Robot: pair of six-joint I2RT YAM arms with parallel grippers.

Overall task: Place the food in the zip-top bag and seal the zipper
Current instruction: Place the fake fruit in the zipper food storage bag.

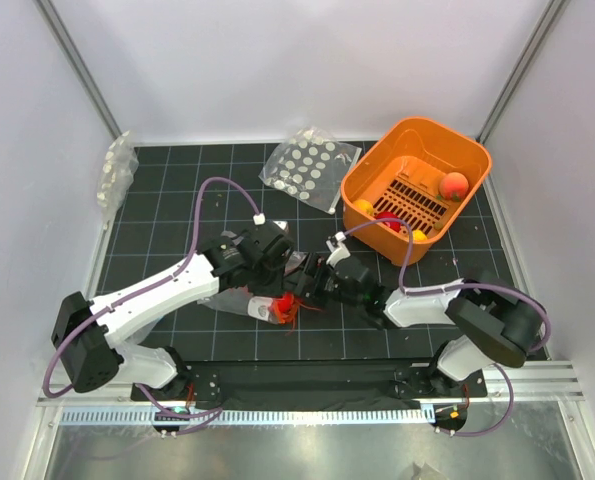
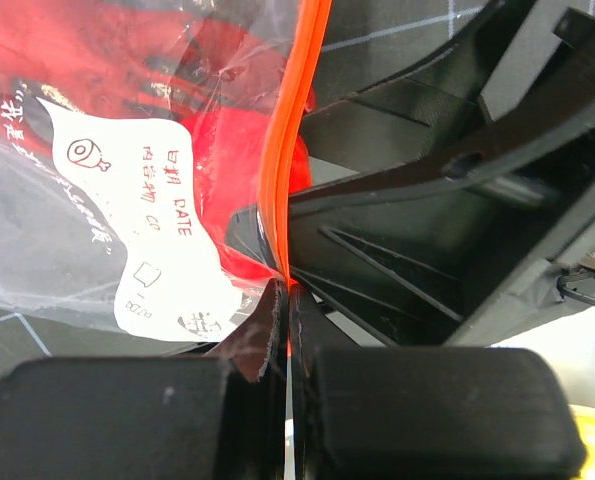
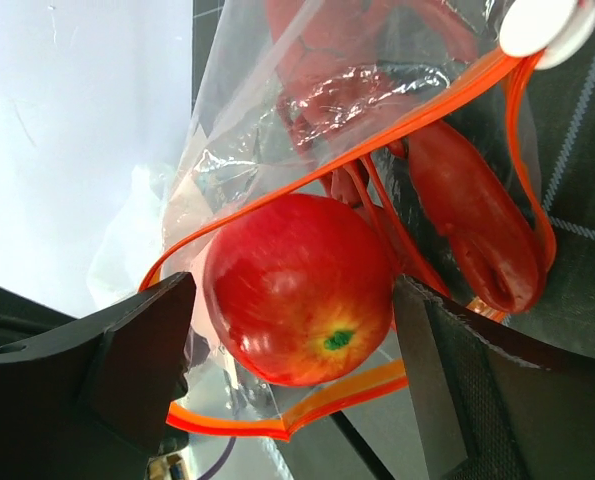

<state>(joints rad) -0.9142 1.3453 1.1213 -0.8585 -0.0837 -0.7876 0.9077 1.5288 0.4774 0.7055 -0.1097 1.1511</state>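
Right wrist view: the right gripper [image 3: 287, 335] has its fingers spread on either side of a red fruit ball [image 3: 297, 285], which sits in the open mouth of the clear bag [image 3: 242, 120] beside a red lobster toy [image 3: 472, 225]. The left gripper [image 2: 285, 300] pinches the bag's orange zipper strip [image 2: 277, 170] above the black mat [image 1: 177, 200].

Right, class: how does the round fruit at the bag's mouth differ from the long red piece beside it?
The fruit is a ball; the long piece is narrow and tapering. The fruit fades to yellow around a green spot; the long piece is red all over. Both are glossy red.
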